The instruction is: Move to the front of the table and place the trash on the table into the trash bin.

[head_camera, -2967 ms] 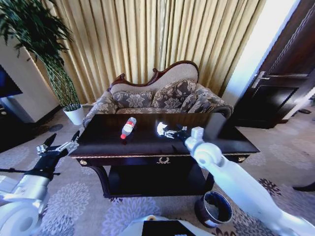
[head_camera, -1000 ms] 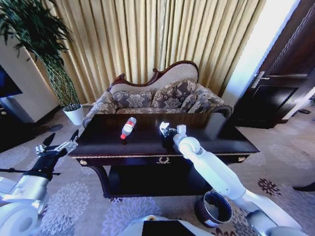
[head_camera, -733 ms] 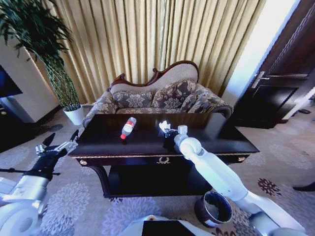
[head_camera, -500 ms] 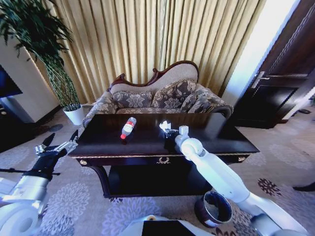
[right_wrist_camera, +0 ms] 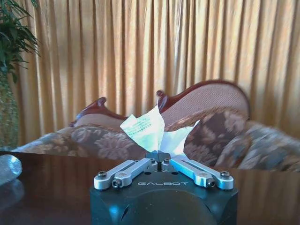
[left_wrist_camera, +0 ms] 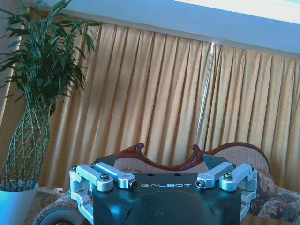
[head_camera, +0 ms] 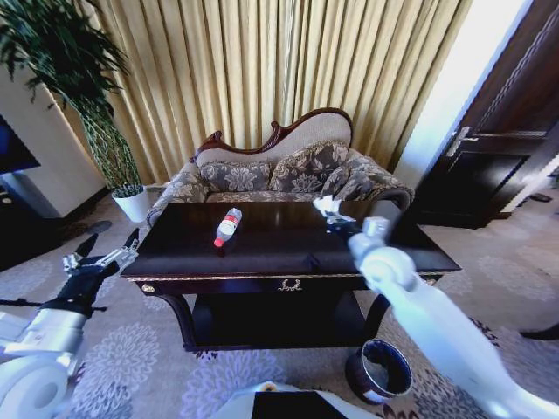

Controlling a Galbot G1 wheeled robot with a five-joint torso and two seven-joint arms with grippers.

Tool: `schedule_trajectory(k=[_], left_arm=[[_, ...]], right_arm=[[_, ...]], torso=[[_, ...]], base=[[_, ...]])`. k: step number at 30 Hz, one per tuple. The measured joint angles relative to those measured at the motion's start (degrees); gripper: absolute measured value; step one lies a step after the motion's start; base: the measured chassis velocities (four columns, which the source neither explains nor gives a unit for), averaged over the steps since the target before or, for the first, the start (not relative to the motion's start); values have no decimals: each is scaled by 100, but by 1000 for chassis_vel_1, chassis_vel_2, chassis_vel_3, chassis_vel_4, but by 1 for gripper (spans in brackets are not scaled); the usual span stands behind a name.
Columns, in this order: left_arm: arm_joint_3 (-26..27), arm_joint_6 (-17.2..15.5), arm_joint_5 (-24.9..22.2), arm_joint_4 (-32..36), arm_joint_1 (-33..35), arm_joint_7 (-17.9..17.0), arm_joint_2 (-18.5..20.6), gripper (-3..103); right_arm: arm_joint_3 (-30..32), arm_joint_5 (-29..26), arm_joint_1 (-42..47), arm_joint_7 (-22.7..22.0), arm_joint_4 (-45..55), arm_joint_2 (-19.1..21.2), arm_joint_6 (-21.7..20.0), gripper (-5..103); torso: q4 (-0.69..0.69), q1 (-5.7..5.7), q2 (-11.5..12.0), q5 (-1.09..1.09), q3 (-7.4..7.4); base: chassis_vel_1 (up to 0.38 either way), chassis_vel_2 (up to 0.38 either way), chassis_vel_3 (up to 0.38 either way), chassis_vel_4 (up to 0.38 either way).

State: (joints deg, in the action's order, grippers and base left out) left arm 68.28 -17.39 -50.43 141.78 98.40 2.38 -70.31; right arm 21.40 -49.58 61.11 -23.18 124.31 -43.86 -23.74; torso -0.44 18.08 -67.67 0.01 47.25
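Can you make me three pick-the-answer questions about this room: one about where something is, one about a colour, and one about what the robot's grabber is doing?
1. Where is the clear plastic bottle with the red label?
A. lying on the dark glossy wooden table
B. inside the round dark trash bin
C. on the floral sofa

2. What colour is the bottle's cap?
A. green
B. red
C. black

3. What is the right gripper doing?
A. hanging open over the bin
B. resting open on the floor
C. shut on the crumpled white paper

Answers:
1. A, the bottle lies on its side on the tabletop.
2. B, the cap facing the robot is red.
3. C, the right wrist view shows the fingers closed together with the paper sticking up between them, lifted above the table.
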Motion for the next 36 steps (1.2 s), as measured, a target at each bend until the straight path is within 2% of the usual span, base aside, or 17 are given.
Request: schedule_trajectory(k=[5,8,9,13,17,19,22,36], left_arm=[[-18,-2,-10,-94,-23,37,-10,100],[-5,5,-11,-187,-25,89,15,100],[-5,5,-11,-187,-25,89,15,100],[14,-10,-36,-330,-126,93,151,100],[9,-39,-79,-362,-194,92,220,100],[-4,-175,-189,-373,-251,78,318,100],[-32,-220,-210,-392,-260,62,377,100],[12,-244,-269,-468,-235,53,593,100]], right_arm=[[695,90,800,-190,672,83,152,0],[1351,16,1406,-295,1196,-55,163,0],[1351,16,1406,-295,1196,-55,163,0],[1984,182,2269,-301,1536,-339,178,0],[2098,389,2589,-285,1560,-466,215,0],[2140,794,2829,-157,1469,-670,335,0],[2140,903,2898,-119,1403,-790,410,0],[1874,658,3036,-82,1550,-1022,404,0]], torso=[[2,0,0,0,0],[2,0,0,-1,0],[2,0,0,-1,0],[0,0,0,-1,-1],[0,0,0,-1,0],[1,0,0,-1,0],[2,0,0,-1,0],[2,1,1,-1,1]], base=[[0,0,0,0],[0,0,0,0],[0,0,0,0],[0,0,0,0],[0,0,0,0],[0,0,0,0],[0,0,0,0],[0,0,0,0]])
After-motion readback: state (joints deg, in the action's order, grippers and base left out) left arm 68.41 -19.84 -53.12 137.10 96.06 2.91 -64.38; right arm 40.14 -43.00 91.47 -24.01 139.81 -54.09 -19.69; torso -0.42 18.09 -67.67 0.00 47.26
